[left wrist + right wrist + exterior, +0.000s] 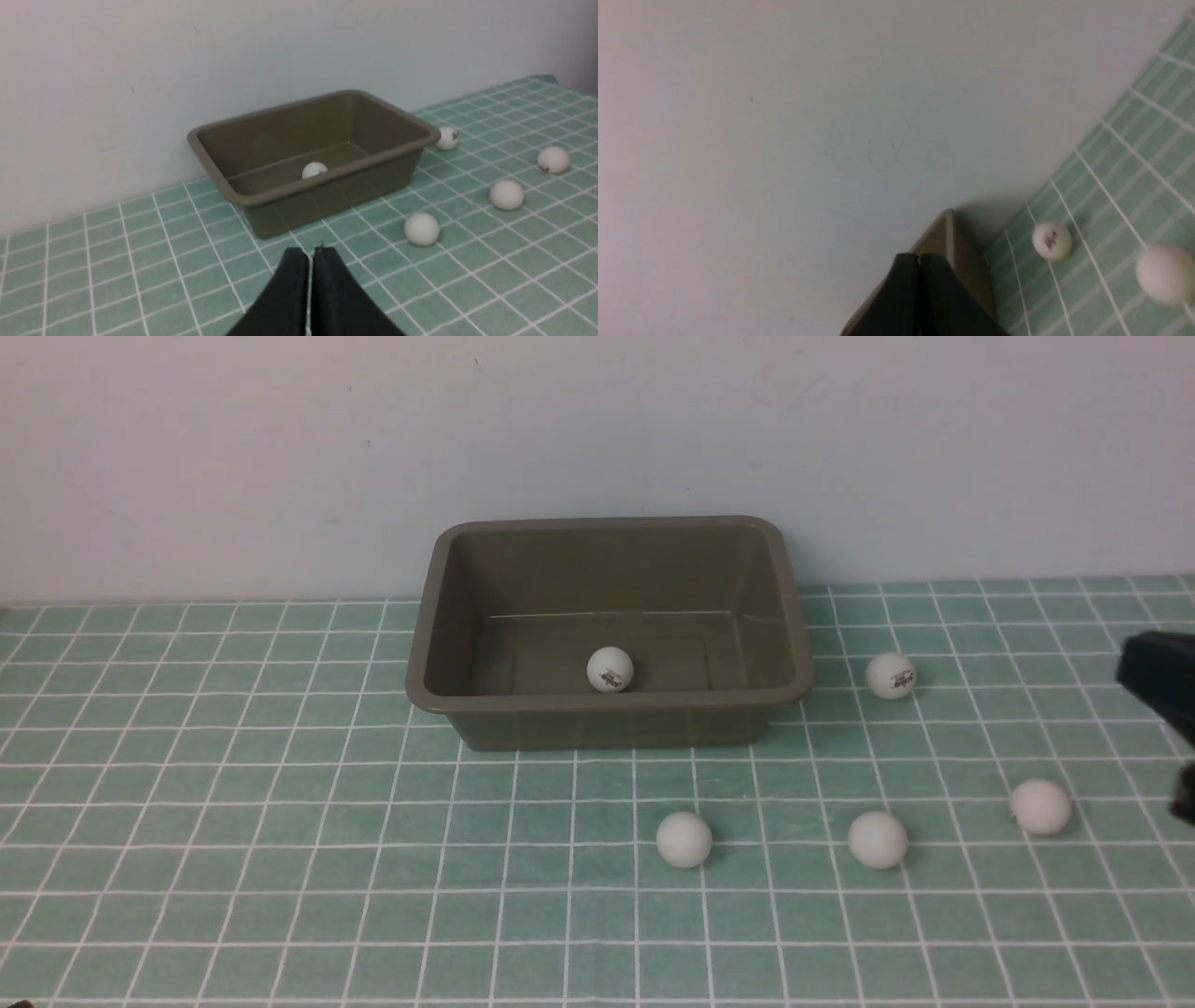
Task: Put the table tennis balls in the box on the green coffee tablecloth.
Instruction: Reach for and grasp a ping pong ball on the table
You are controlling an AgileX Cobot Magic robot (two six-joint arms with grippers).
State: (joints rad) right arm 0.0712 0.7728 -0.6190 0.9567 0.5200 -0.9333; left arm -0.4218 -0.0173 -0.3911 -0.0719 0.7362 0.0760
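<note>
Front view: the box [607,728] stands on the green coffee tablecloth [233,821], its back close to the pale wall [280,457]. One table tennis ball, the boxed ball [610,669], lies on the box floor near the front wall, print facing the camera. The printed ball [890,676] sits on the cloth just right of the box, not touching its rim. Three more lie on the cloth in front: the first plain ball [684,840] before the box's right half, the second plain ball [878,840] to its right, and the third ball [1040,806] further right (it has a small dark mark on one side). A dark part of the right arm [1160,677] juts in at the right edge.

Left wrist view: the left fingers [303,256] are pressed together tip to tip and hold nothing. They hang over the cloth on the near side of the box, well apart from every ball.

Right wrist view: the right fingers [914,263] are likewise closed flat against each other, empty. A corner of the box shows behind them, with the printed ball near it and another ball blurred at the frame's edge.
</note>
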